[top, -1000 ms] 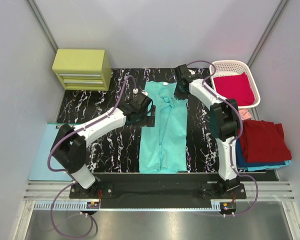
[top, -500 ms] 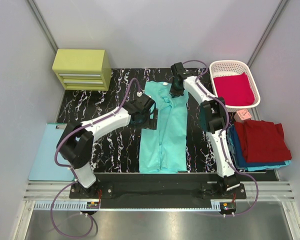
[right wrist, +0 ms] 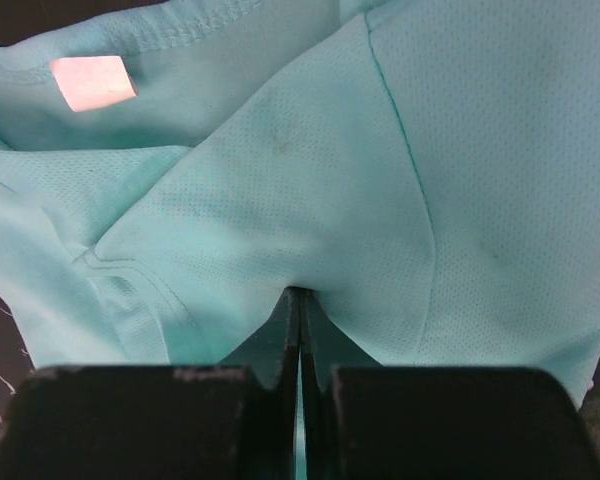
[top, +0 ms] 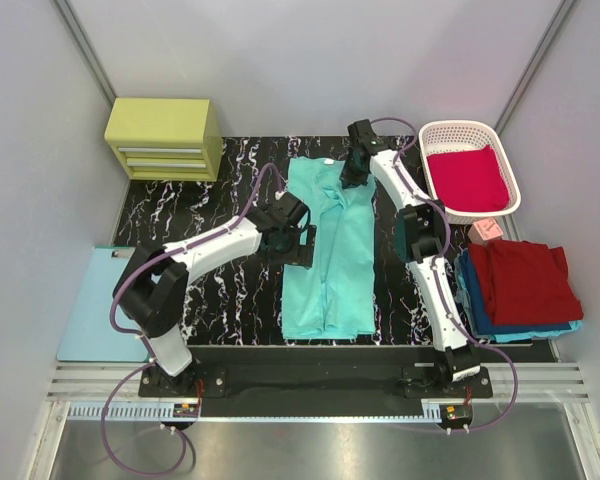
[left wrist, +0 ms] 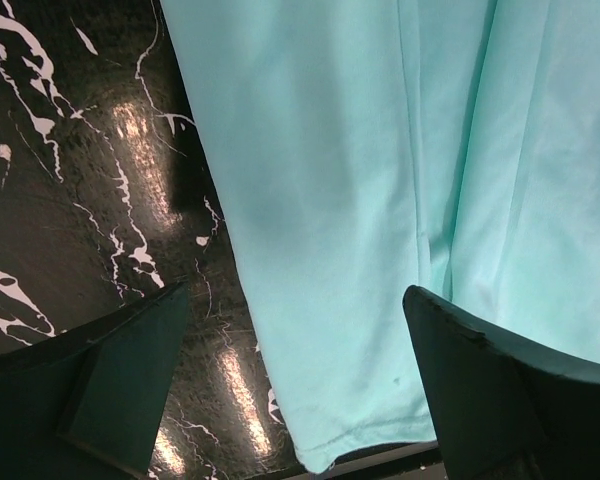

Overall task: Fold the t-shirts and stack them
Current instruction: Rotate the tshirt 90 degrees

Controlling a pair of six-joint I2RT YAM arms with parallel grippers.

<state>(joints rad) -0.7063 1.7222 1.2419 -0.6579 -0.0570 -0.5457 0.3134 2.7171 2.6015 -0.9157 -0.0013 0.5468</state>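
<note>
Mint-teal t-shirt (top: 332,270), pinched at 12 o'clock by the closed right gripper (right wrist: 298,310), lies beneath the wide-open, empty left gripper (left wrist: 295,295) at 9 o'clock.

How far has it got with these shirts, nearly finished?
Roughly halfway, I'd judge. Done: a dark red shirt lies folded on a blue shirt at the right. In hand: the mint-teal shirt is a long narrow strip; the right gripper pinches its collar end, and the left gripper hangs open over its left edge. Left: the crimson shirt in the basket.
</note>
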